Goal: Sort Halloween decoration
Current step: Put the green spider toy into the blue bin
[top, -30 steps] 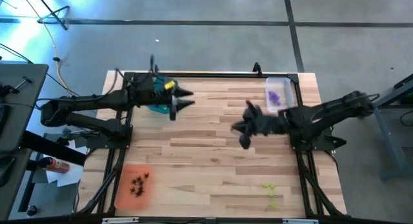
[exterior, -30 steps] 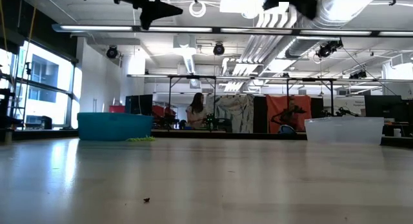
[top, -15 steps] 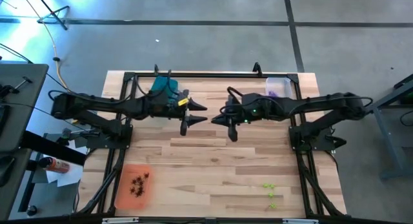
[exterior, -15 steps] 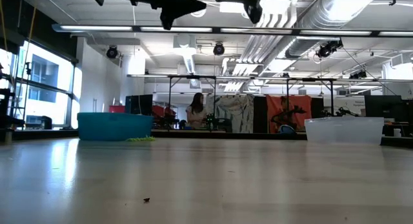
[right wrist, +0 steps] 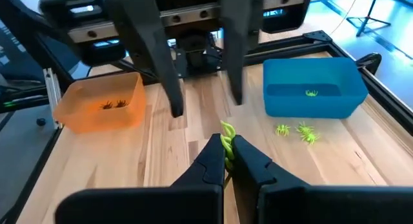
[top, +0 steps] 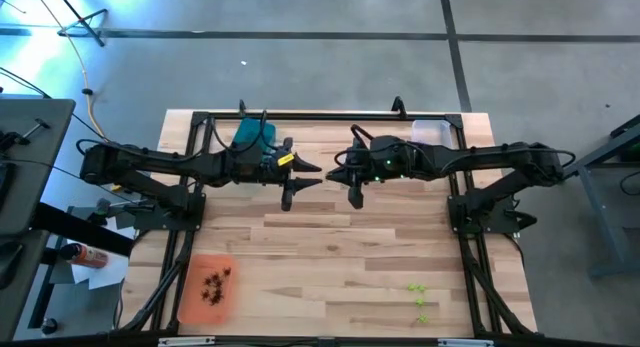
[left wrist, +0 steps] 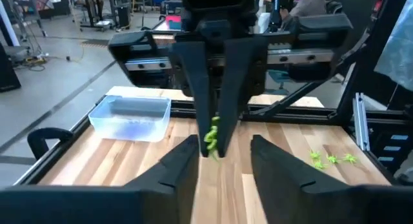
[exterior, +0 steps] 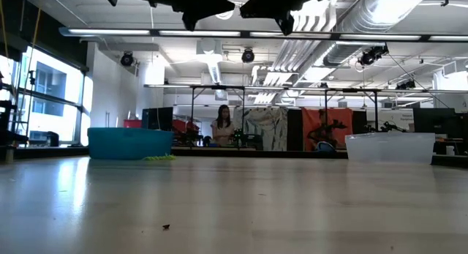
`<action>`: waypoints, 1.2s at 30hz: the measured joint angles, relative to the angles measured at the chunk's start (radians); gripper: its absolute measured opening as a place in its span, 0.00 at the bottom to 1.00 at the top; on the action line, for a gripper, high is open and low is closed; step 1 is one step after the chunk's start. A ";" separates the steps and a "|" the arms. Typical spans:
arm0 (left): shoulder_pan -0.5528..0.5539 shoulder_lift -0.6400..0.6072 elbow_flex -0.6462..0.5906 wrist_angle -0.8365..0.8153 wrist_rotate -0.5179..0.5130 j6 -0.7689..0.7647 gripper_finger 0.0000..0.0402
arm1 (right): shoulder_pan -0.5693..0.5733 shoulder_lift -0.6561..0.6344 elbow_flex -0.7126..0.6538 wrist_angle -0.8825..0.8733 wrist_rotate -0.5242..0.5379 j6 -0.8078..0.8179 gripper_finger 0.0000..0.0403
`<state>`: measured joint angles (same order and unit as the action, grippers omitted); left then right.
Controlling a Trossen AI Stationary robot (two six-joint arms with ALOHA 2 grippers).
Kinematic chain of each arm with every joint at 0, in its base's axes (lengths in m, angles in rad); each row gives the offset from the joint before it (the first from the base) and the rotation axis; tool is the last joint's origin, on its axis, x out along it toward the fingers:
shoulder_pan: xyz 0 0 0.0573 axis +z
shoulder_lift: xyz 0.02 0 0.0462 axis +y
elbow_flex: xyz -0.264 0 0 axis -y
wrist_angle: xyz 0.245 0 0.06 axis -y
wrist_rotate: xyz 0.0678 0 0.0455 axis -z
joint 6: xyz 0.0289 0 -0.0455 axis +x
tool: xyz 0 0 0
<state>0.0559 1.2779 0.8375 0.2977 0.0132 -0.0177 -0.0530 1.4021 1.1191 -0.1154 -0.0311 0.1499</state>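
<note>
My right gripper [top: 341,179] is shut on a lime green Halloween decoration [right wrist: 226,132] high above the table's middle. My left gripper [top: 305,183] faces it, open, with one finger on either side of that trinket [left wrist: 211,137] and touching nothing. More lime green trinkets lie on the table near the front right [top: 418,293] and beside the teal tray [right wrist: 296,130]. One lies inside the teal tray [right wrist: 312,92]. Dark trinkets [top: 214,284] lie in the orange tray [top: 192,297], and purple ones in the clear tray [left wrist: 131,115]. My right gripper pinches the lime green trinket between its two fingertips [right wrist: 218,153]. Only a little of the trinket [left wrist: 213,128] sticks out past the tips. The fingers come from the table's right, slanting a little downward. The trinket is lifted clear, well above the table.
The teal tray [top: 254,134] stands at the far left under my left arm. The clear tray [top: 428,131] stands at the far right, partly under my right arm. A black frame [top: 300,115] runs along the table's edges. A person [exterior: 222,127] sits in the room behind.
Both arms have swung in toward the table's middle. My left gripper has gone from beside the teal tray toward the right and a little nearer. My right gripper has gone toward the left and far edge, rolling as it went. The two now face each other.
</note>
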 joint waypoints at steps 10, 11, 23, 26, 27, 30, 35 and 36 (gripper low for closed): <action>0.003 0.016 0.000 0.023 -0.004 0.019 0.13 | 0.000 0.000 0.000 0.008 -0.012 -0.001 0.00; 0.003 0.022 0.000 0.047 -0.003 0.026 0.14 | 0.000 0.000 0.000 0.008 -0.012 -0.001 0.00; 0.003 0.052 0.000 0.046 -0.007 0.065 0.17 | 0.000 0.000 0.000 0.001 -0.011 -0.001 0.00; 0.003 0.065 0.000 0.061 -0.007 0.065 0.17 | 0.000 0.000 0.000 0.000 -0.011 -0.001 0.00; 0.003 0.069 0.000 0.065 -0.007 0.065 0.17 | 0.000 0.000 0.000 0.000 -0.011 -0.001 0.00; 0.003 0.073 0.000 0.071 -0.006 0.058 0.16 | 0.000 0.000 0.000 -0.003 -0.010 -0.001 0.00; 0.003 0.068 0.000 0.069 -0.007 0.057 0.12 | 0.000 -0.001 0.000 -0.012 -0.009 -0.001 0.00; 0.003 0.066 0.000 0.074 -0.007 0.063 0.12 | 0.000 -0.001 0.000 -0.014 -0.009 -0.001 0.00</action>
<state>0.0586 1.3443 0.8375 0.3718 0.0059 0.0454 -0.0528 1.4014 1.1191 -0.1290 -0.0402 0.1486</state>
